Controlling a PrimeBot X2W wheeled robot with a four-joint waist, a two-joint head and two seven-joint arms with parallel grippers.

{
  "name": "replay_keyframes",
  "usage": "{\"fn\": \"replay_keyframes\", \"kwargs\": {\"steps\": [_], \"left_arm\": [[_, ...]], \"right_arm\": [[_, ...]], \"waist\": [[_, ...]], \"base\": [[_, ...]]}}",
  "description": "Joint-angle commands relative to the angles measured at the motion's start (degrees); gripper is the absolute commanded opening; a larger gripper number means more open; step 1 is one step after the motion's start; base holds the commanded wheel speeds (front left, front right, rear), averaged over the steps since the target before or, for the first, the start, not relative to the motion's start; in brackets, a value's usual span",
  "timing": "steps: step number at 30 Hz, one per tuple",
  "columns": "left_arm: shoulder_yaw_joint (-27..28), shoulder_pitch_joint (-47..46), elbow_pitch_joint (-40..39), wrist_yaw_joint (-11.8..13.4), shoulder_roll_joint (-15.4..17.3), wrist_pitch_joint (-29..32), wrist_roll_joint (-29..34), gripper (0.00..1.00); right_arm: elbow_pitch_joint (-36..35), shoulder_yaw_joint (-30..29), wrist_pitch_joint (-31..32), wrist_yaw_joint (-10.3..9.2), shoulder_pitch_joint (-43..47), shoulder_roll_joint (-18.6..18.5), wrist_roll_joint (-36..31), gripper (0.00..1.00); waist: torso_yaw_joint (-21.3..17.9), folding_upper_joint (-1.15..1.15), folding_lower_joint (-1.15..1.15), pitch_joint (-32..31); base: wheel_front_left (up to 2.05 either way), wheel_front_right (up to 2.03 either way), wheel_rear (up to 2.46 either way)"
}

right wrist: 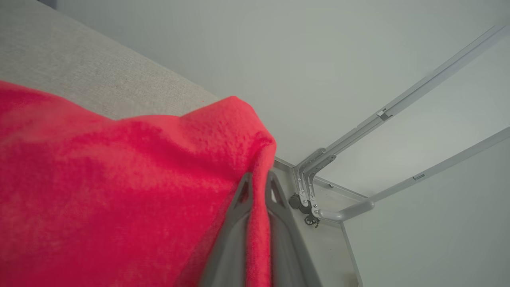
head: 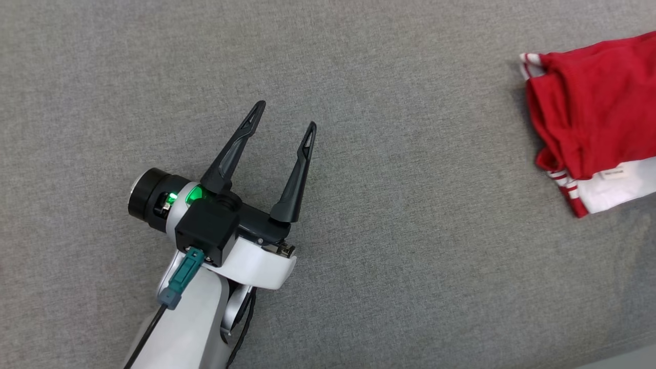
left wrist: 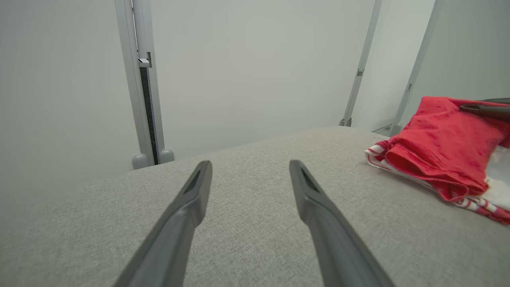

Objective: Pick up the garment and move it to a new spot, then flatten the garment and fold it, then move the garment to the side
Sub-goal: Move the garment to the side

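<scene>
Underneath: a grey fabric surface [head: 410, 282] is seen carrying everything.
Garment [head: 594, 118]: red and white, laid folded toward the surface's right edge; its long axis cannot be told, as it is cut off.
Left gripper [head: 285, 115]: spread wide, nothing held; the garment lies well apart to its right.
Right gripper [right wrist: 259, 177]: clamped on a red fold, so judged the nearer arm.

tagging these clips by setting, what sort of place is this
Probably a lab or test booth, not a home: a grey fabric-covered surface, plain pale walls with metal frame posts, and a red-and-white garment.
</scene>
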Motion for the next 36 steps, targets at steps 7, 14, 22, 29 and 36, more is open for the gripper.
{"fn": "replay_keyframes", "kwargs": {"steps": [7, 14, 22, 29, 36], "left_arm": [[-0.31, -0.9, -0.11, -0.61, 0.18, -0.27, -0.65, 1.0], [-0.15, 0.03, 0.28, 0.53, 0.11, -0.27, -1.65, 1.0], [-0.47, 2.67, 0.18, 3.17, 0.09, -0.26, -5.43, 1.0], [2.37, 6.15, 0.67, 4.74, 0.07, -0.26, -7.07, 1.0], [5.16, 8.89, 3.46, 3.64, 0.08, -0.26, -4.63, 1.0]], "right_arm": [[3.88, -5.3, -0.06, -0.13, -2.12, -0.03, -2.03, 1.0], [-0.5, -7.11, -0.05, -0.13, -0.48, 3.27, -2.58, 1.0], [-8.99, -4.95, -0.05, -0.13, 3.8, 8.51, 0.09, 1.0], [-15.55, -2.5, -0.05, -0.13, 9.27, 13.97, 2.57, 1.0], [-20.19, -0.85, -0.05, -0.13, 15.53, 18.97, 3.03, 1.0]], "waist": [[1.45, 0.0, 0.0, 0.37], [3.31, 0.0, 0.0, -2.92], [8.39, 0.0, 0.0, -10.24], [12.76, 0.0, 0.0, -15.98], [15.54, 0.0, 0.0, -19.9]], "base": [[0.0, 0.0, 0.0], [0.0, 0.0, 0.0], [0.0, 0.0, 0.0], [0.0, 0.0, 0.0], [0.0, 0.0, 0.0]]}}
